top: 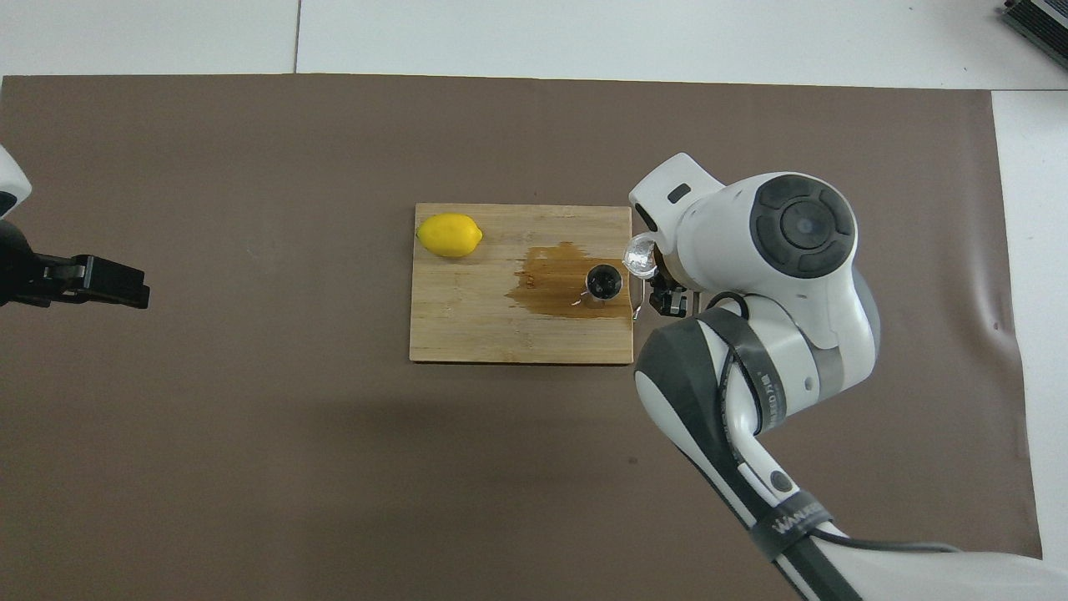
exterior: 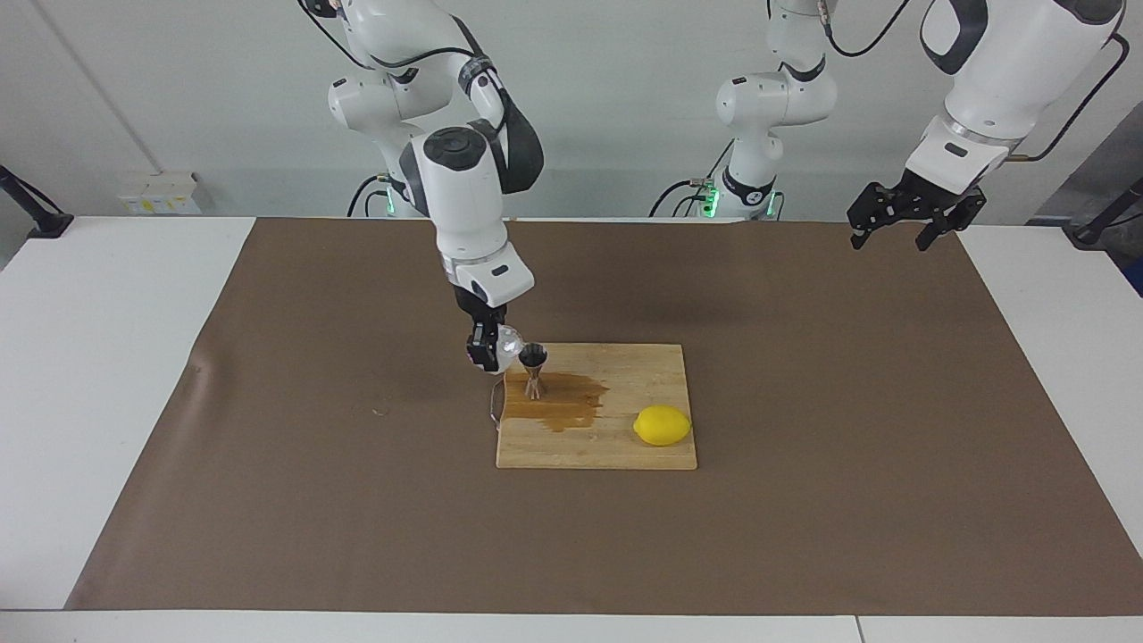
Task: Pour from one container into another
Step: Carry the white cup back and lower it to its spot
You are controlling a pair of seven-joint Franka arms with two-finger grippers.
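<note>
The right hand (exterior: 487, 350) grips a small clear glass cup (exterior: 507, 347) and holds it tipped toward a steel jigger (exterior: 534, 368), the cup raised just beside the jigger's open mouth at the edge of a wooden cutting board (exterior: 625, 446). The jigger stands upright on the board, near the middle of the edge at the right arm's end, its foot in a brown puddle (exterior: 558, 404) that spreads from the jigger along the board's face. From overhead, the cup (top: 640, 255) shows just off the board's (top: 467, 334) edge, beside the jigger's dark mouth (top: 604, 281), with the right hand (top: 667, 296) largely covered by the arm's own wrist. A lemon (exterior: 663, 425) lies on the same board, well apart from the jigger, farther from the robots than it and toward the left arm's end; the puddle stops short of it. The board rests on a brown mat (exterior: 312, 500) that covers the middle of the white surface (exterior: 89, 357). The left hand (exterior: 902, 223) waits in the air over the mat's edge at the left arm's end, well apart from the board, fingers spread with nothing between them.
</note>
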